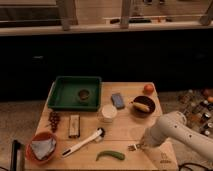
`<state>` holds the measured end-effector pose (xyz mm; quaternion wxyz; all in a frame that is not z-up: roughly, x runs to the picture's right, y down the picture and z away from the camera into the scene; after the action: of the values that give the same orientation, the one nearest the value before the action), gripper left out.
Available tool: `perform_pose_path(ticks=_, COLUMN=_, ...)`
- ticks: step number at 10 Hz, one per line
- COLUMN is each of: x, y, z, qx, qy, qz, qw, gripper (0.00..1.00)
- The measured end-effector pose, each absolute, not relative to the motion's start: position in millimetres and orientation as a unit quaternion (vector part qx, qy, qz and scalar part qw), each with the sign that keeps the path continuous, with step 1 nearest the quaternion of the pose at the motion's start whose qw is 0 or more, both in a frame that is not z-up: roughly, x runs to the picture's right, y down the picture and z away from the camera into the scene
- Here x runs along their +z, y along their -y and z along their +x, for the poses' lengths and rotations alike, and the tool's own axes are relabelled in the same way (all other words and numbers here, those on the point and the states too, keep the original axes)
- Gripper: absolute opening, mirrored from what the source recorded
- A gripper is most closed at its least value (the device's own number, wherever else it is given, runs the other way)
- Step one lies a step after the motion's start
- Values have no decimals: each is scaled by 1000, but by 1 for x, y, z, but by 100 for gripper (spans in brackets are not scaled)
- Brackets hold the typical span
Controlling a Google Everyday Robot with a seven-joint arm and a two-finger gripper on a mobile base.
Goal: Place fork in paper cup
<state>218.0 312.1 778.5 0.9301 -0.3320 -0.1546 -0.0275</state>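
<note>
The fork [132, 147] is a small silver piece lying on the wooden table [125, 130] near the front edge, right of the green pepper [111, 155]. My gripper [142, 145], at the end of the white arm [172, 131], is down at the fork's right end, where the handle is hidden under it. The paper cup [107, 113] stands upright and white at the table's middle, up and to the left of the gripper and apart from it.
A green tray [62, 97] holding a small dark object sits at back left. A blue sponge [118, 100], a dark brown bowl [143, 106], an orange [148, 88], a white-handled brush [82, 142], an orange bowl [42, 147], grapes [54, 120] and a brown block [74, 125] are spread around. Bottles [199, 105] stand on the right.
</note>
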Motion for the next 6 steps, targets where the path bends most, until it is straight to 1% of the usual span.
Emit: perform_pose_path(ticks=6, x=782, y=-310, z=221, qx=-40, qy=156, qz=-326, qw=932, gripper=0)
